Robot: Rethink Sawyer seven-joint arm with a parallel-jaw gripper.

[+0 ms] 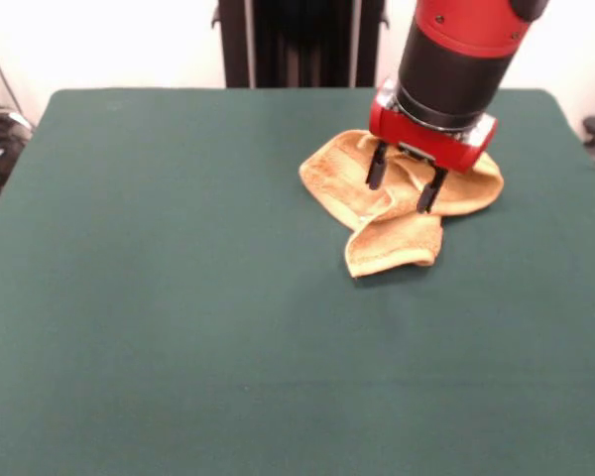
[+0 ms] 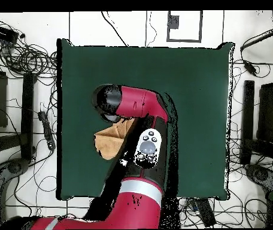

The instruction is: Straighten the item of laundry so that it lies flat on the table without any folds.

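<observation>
The orange-tan terry towel (image 1: 392, 203) lies crumpled on the dark green table (image 1: 178, 297), right of centre, toward the back, in the front view, with one folded flap (image 1: 395, 245) pointing toward the camera. My gripper (image 1: 405, 188) hangs over the middle of the towel, fingers spread apart and empty, tips at or just above the cloth. In the overhead view only part of the towel (image 2: 110, 142) shows at the left of the arm; the arm hides the gripper and the rest of the towel. No white label shows.
The table's right edge (image 1: 575, 139) is some way from the towel in the front view. The robot's black pedestal (image 1: 297, 40) stands behind the far edge. Cables and stands (image 2: 25, 66) lie on the floor around the table.
</observation>
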